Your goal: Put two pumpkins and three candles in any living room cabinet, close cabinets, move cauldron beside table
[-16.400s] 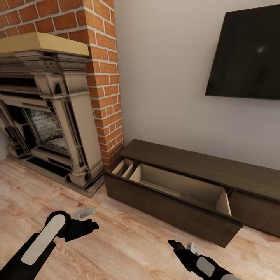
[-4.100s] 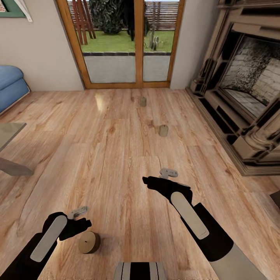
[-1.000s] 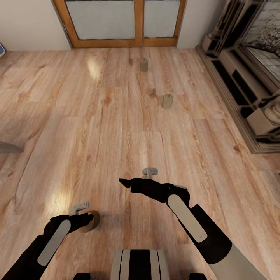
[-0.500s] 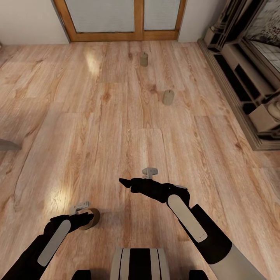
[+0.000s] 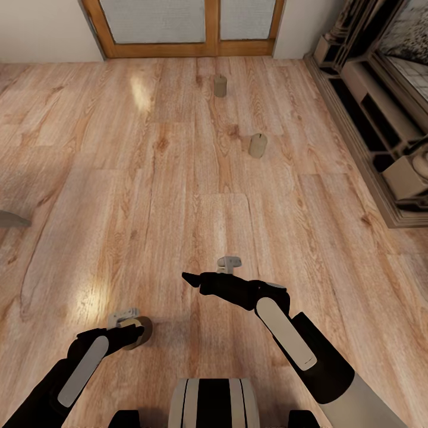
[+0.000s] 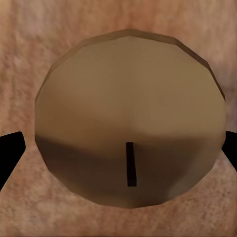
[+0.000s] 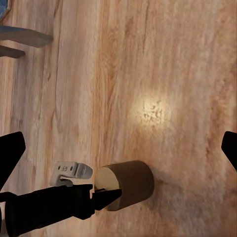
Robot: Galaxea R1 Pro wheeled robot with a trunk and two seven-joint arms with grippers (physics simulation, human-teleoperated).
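Note:
Three beige candles stand on the plank floor. The nearest candle (image 5: 142, 334) is right under my left gripper (image 5: 132, 333). In the left wrist view its round top (image 6: 128, 98) with a dark wick spans the gap between the open fingers (image 6: 9, 148). The right wrist view shows this candle (image 7: 129, 183) with my left gripper (image 7: 104, 195) at its top edge. Two more candles (image 5: 257, 145) (image 5: 221, 86) stand farther off toward the door. My right gripper (image 5: 195, 279) hovers open over bare floor. Pumpkins, cabinet and cauldron are out of view.
The fireplace (image 5: 380, 119) runs along the right side. A wood-framed glass door (image 5: 190, 30) closes the far end. A corner of the table (image 5: 9, 220) pokes in at the left edge; its base (image 7: 24, 37) also appears in the right wrist view.
The head view has shifted slightly, so the floor and far candles sit a little differently. Both arms hold their poses, the left gripper staying over the near candle.

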